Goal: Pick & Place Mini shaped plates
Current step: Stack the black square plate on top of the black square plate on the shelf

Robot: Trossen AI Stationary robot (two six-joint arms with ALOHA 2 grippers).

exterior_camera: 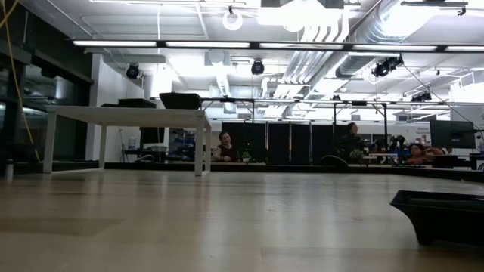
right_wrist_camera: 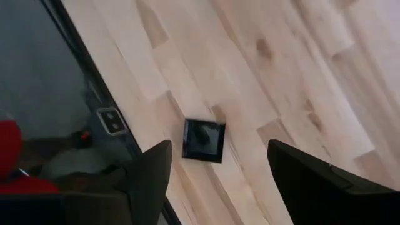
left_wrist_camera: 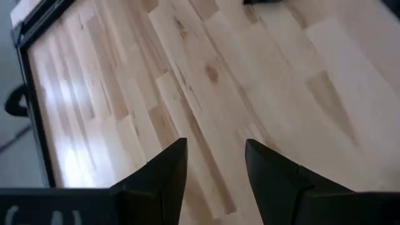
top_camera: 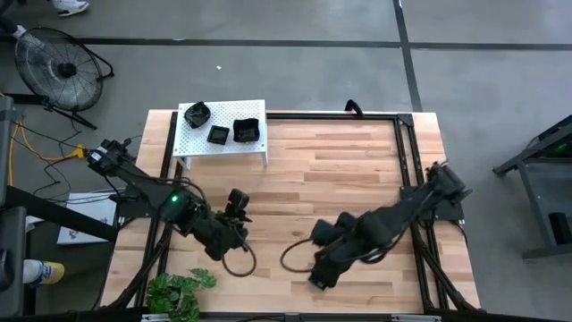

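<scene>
Three mini shaped plates, glossy black, sit on the white perforated shelf (top_camera: 223, 134) at the table's far left: one (top_camera: 197, 114), a small square one (top_camera: 218, 134) and a third (top_camera: 246, 131). Another small square plate (right_wrist_camera: 203, 140) lies flat on the wood close to the table's near edge, also seen in the low view (exterior_camera: 446, 215). My right gripper (right_wrist_camera: 215, 165) hovers above this plate, open, touching nothing; in the high view its arm (top_camera: 320, 273) covers the plate. My left gripper (top_camera: 238, 202) hangs open over bare wood at the table's left-middle (left_wrist_camera: 215, 162).
A black metal frame (top_camera: 407, 170) runs along the table's sides and far edge. A green plant (top_camera: 179, 291) stands at the near left corner. A fan (top_camera: 58, 67) stands on the floor beyond the far left. Bare wood lies between the two grippers.
</scene>
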